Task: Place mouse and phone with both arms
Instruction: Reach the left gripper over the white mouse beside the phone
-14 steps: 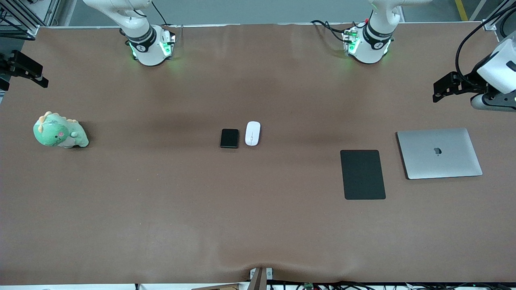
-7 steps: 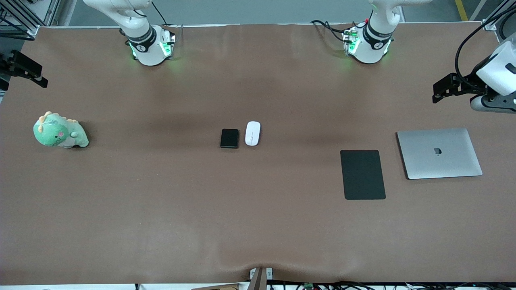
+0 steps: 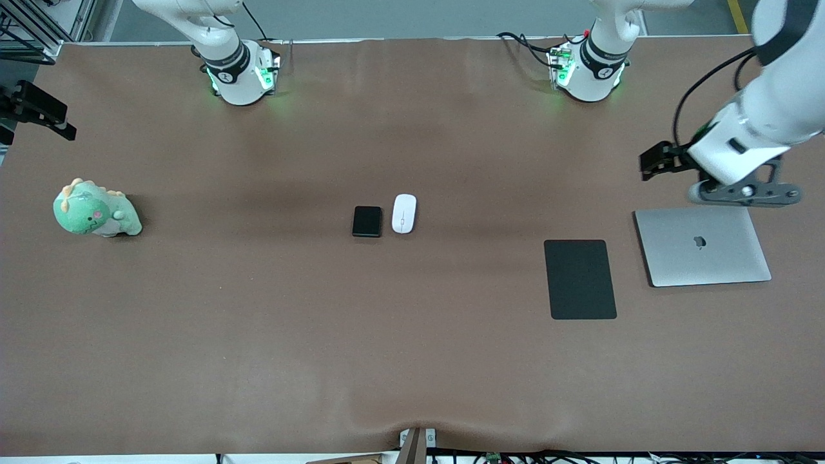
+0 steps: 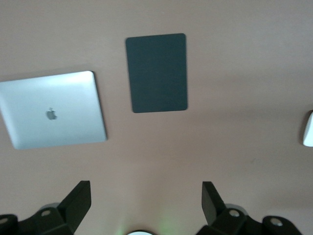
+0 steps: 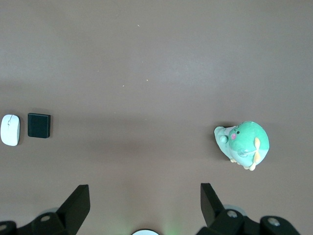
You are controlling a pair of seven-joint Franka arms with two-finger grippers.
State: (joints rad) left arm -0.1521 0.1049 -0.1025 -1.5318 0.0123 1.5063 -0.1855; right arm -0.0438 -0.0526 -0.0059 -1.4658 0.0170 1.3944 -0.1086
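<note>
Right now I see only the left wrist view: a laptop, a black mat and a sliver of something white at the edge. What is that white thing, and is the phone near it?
Observer: It is the mouse, at the middle of the table. The phone lies beside it, toward the right arm's end, with a small gap between them.
Operator: Where are the grippers?
Observer: The right gripper waits open and empty over the right arm's end. Your left gripper hangs open over bare table near the laptop.
Operator: Is anything else at the right arm's end?
Observer: A green dinosaur plush sits there, well apart from the phone.
</note>
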